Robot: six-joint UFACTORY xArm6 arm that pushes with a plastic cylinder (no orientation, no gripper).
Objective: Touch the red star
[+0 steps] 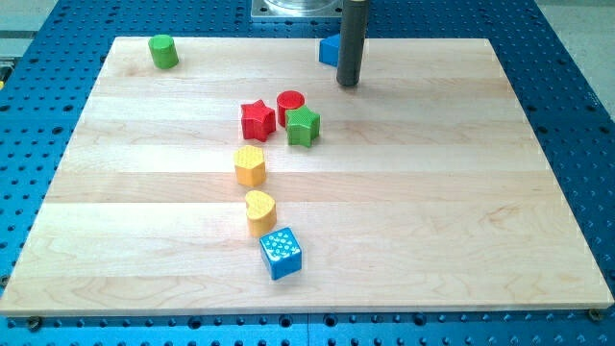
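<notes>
Camera view of a light wooden board (461, 221) laid in lengthwise planks, resting on a blue perforated table (577, 58) whose regular grid of holes shows on all sides. Blocks are listed from the view's bottom to its top. Nearest the bottom edge lies a blue cube (281, 253) with pale dots on its upper face, turned corner-on. Just above it stands a yellow heart-shaped block (260, 211), and above that, slightly apart, a yellow block (250, 165) whose outline looks roughly hexagonal.

The task object, the red star (257, 119), sits a little above the board's middle, slightly left of centre. It is a solid, bright red prism with a five-pointed top face and darker red side walls, lying flat. Just to its right a green star-shaped block (303, 126) and, behind that, a red cylinder (290, 103) form a tight cluster with it; whether the three actually touch cannot be determined.

My tip (347, 85), the lower end of a straight dark rod, stands near the board's top edge, up and to the right of the cluster and clear of the red star. The rod carries no fingers and holds nothing. A blue block (329, 50) lies partly hidden just left of the rod. A green cylinder (163, 51) stands alone at the board's top-left corner. A grey metal base (288, 8) shows at the view's top edge.
</notes>
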